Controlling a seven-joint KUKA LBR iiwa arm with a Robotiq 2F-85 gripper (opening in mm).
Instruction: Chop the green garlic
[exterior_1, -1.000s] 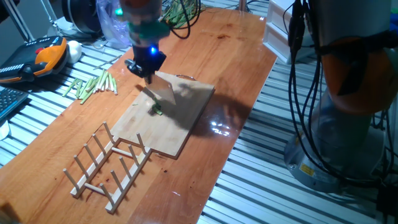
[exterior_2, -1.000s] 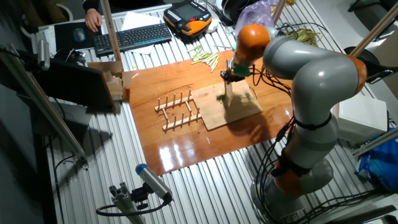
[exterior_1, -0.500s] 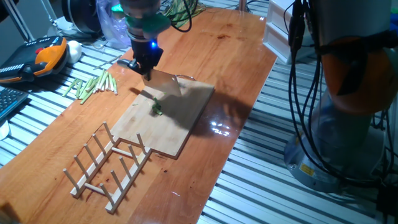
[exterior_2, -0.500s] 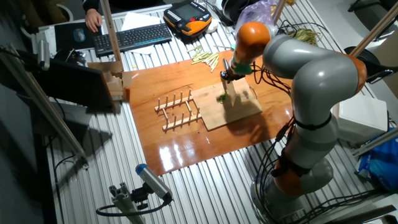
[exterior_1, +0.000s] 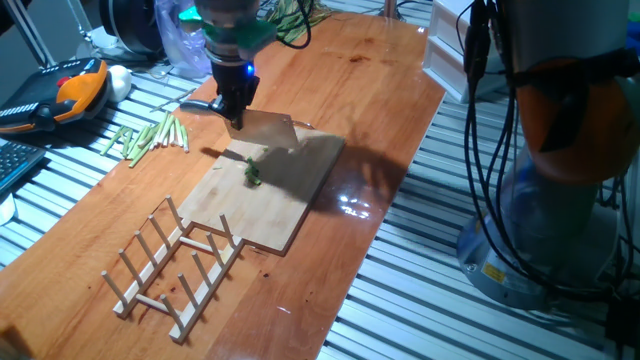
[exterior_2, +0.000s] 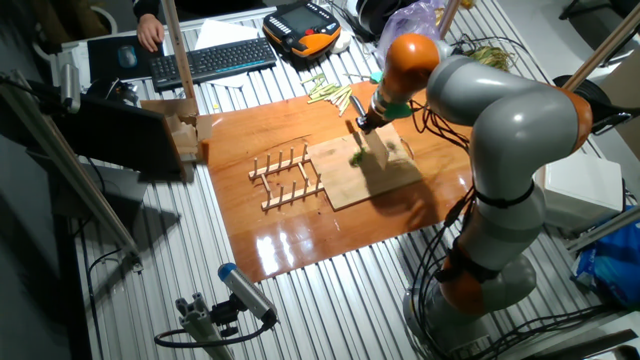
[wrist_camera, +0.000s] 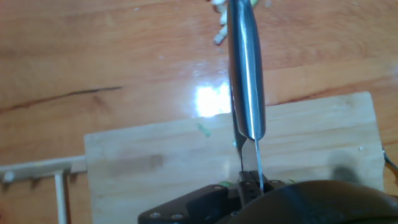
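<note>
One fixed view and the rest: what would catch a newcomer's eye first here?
The gripper holds a knife above the far end of the cutting board; the hand view looks straight along the blade. A few bits of green garlic lie mid-board. A wooden rack stands at the board's near end, and pale stalks lie on the table's left edge.

Glossy wooden tabletop (exterior_1: 370, 90) on a slatted metal bench (exterior_1: 420, 290). Directly below the gripper (exterior_1: 236, 108), a pale cutting board (exterior_1: 270, 195); nearer the camera from it, a wooden peg rack (exterior_1: 175, 262); off to its side, pale-green stalks (exterior_1: 150, 135).
</note>
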